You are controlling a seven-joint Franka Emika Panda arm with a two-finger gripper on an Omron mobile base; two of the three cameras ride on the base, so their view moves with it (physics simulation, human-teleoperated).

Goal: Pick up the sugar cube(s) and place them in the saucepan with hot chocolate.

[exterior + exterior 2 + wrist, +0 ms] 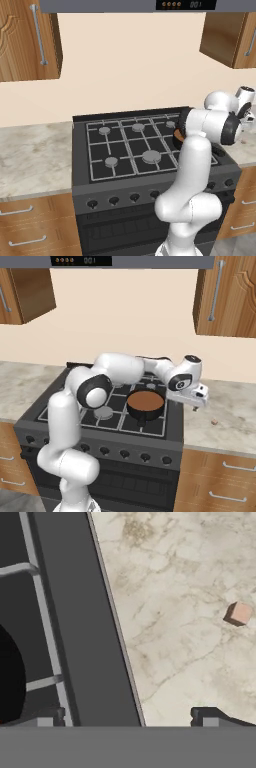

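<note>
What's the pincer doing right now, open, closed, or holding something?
Pincer: open and holding nothing, over the edge where stove meets counter.

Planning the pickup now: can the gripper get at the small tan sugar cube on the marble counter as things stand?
Probably yes. The small tan sugar cube lies alone on the beige marble counter, right of the black stove, with nothing over it. The gripper hangs above the counter near the stove's edge, its fingertips apart.

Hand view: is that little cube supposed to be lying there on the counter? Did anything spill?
Nothing looks spilled or broken. The sugar cube lies alone on the marble counter beside the stove, not yet in the saucepan, which sits upright on a burner with its brown drink inside. The gripper hovers above the counter's edge.
</note>
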